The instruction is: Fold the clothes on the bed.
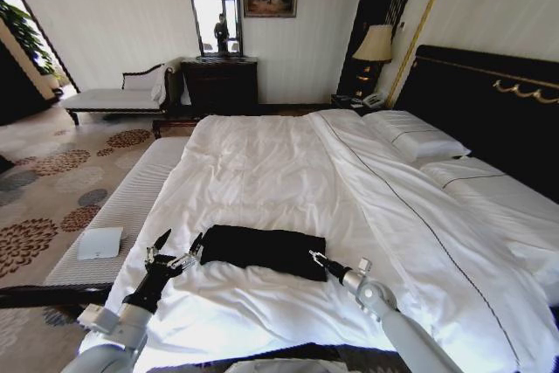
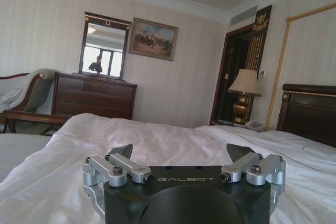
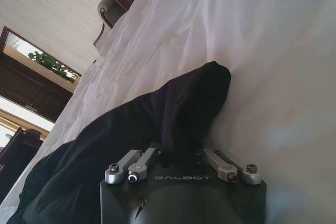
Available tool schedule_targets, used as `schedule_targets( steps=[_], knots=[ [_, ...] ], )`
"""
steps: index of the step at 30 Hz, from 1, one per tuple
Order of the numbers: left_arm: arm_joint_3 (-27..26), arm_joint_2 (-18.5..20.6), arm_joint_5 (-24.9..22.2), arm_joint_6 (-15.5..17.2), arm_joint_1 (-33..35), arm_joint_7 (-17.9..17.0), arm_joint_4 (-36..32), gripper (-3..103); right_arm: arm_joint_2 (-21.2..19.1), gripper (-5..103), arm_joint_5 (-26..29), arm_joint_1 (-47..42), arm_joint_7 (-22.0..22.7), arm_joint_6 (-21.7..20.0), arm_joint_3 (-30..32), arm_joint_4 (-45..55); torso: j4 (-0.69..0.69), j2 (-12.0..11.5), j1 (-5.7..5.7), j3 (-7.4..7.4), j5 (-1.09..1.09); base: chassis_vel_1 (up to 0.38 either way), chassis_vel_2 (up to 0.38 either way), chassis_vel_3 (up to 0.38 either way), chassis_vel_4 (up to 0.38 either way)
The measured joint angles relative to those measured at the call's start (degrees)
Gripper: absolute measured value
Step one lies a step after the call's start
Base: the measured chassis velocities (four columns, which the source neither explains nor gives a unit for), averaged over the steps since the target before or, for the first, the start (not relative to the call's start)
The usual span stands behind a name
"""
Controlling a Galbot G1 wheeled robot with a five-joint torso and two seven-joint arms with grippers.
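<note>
Head view: the black T-shirt (image 1: 262, 250) lies folded into a flat band on the bed (image 1: 288, 172), lower centre of the frame. The left gripper (image 1: 178, 249), fingers spread, sits just beside its left end. The right gripper (image 1: 313, 257) is at the shirt's right edge, its fingers still closing on the fabric.

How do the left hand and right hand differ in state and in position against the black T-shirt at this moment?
The left hand is open, fingers spread, while the right hand is still closing on the black T-shirt. The left hand sits just off the shirt's left end with nothing held; the right hand is at the shirt's right end, fabric bunched against it in the right wrist view. Both are low over the bed, at opposite ends of the shirt.
</note>
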Motion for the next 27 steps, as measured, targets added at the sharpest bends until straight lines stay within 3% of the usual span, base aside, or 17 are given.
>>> schedule_targets(
  steps=[1, 4, 5, 6, 16, 27],
  knots=[
    [0.0, 0.0, 0.0, 0.0, 0.0, 0.0, 0.0, 100, 0.5, 17, -0.5, -0.4, -0.2, 0.3, 0.4, 0.3, 0.0, 0.0, 0.0, 0.0, 0.0, 0.0, 0.0, 0.0, 0.0],
    [0.0, 0.0, 0.0, 0.0, 0.0, 0.0, 0.0, 100, 1.1, 17, -1.3, -1.0, -0.5, 1.0, 0.8, 0.7, 0.01, 0.0, 0.0, 0.0, 0.0, 0.0, 0.0, 0.0, 0.0],
    [0.0, 0.0, 0.0, 0.0, 0.0, 0.0, 0.0, 100, 1.3, 7, -1.7, -1.2, -0.7, 1.3, 1.0, 0.9, 0.01, 0.0, 0.0, 0.0, 0.0, 0.0, 0.0, 0.0, 0.0],
    [0.0, 0.0, 0.0, 0.0, 0.0, 0.0, 0.0, 100, 1.5, 5, -2.3, -1.5, -0.7, 1.7, 1.3, 1.2, 0.0, 0.0, 0.0, 0.0, 0.0, 0.0, 0.0, 0.0, 0.0],
    [0.0, 0.0, 0.0, 0.0, 0.0, 0.0, 0.0, 100, 1.4, 5, -3.5, -2.6, 1.1, 3.1, 2.6, 4.4, 0.02, 0.0, 0.0, 0.0, 0.01, 0.0, 0.0, 0.0, 0.0],
    [0.0, 0.0, 0.0, 0.0, 0.0, 0.1, 0.0, 100, -7.4, 5, -5.7, -8.2, 5.7, 2.0, 10.0, 12.0, 0.01, 0.0, 0.0, -0.01, 0.02, 0.0, 0.0, 0.0, 0.0]
  ],
)
